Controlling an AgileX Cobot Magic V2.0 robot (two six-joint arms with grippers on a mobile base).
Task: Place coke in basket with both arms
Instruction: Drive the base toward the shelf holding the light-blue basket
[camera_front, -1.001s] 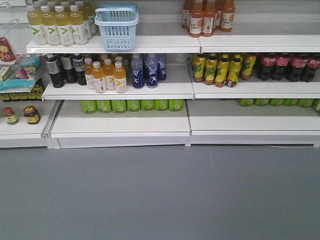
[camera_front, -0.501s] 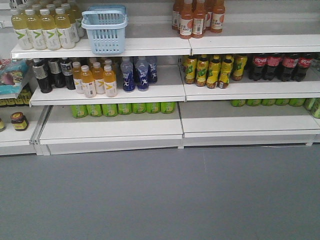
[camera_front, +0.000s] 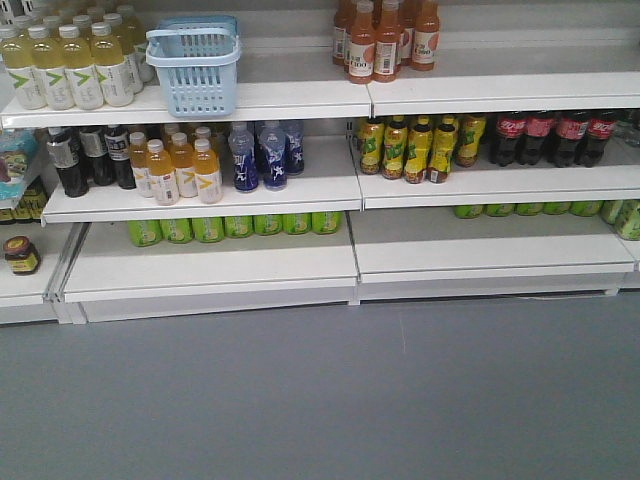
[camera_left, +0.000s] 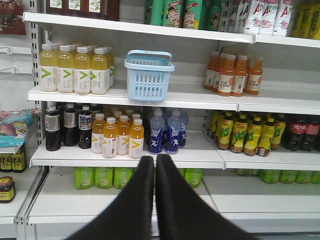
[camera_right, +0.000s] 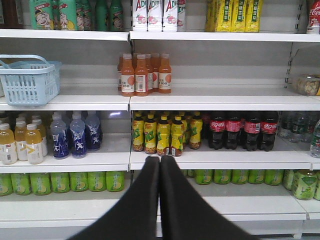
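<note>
**Mia:** What were the pincers doing?

**Ben:** The left gripper (camera_left: 154, 161) was closed. Its two black fingers were pressed flat together and held nothing. The right gripper (camera_right: 160, 161) was just the same. Both looked smooth and got thinner toward the tips, and both pointed at the shelves.

**Mia:** Where was the coke?

**Ben:** The coke (camera_right: 314, 16) looked to be a red thing with white writing, up in the top right corner of the right wrist view. It stood on the highest shelf with its long way up and down. The picture edge cut it off, so I could not be sure it was the can. The dark cola bottles (camera_right: 242, 131) with red labels stood two shelves lower.

**Mia:** And the basket?

**Ben:** The basket (camera_front: 195, 65) sat upright on a white shelf (camera_front: 300, 100) with its open mouth up and its thin handle up. It was light blue plastic with slots in its sides. The yellow bottles (camera_front: 65, 70) were just beside it on one side. The orange bottles (camera_front: 385, 40) were well apart on the other, with bare shelf between.

**Mia:** Was there room to move?

**Ben:** The flat grey floor (camera_front: 320, 400) lay wide in front of the shelves. Low down, the green cans (camera_front: 235, 225) sat far back, with white board showing in front of them.
</note>
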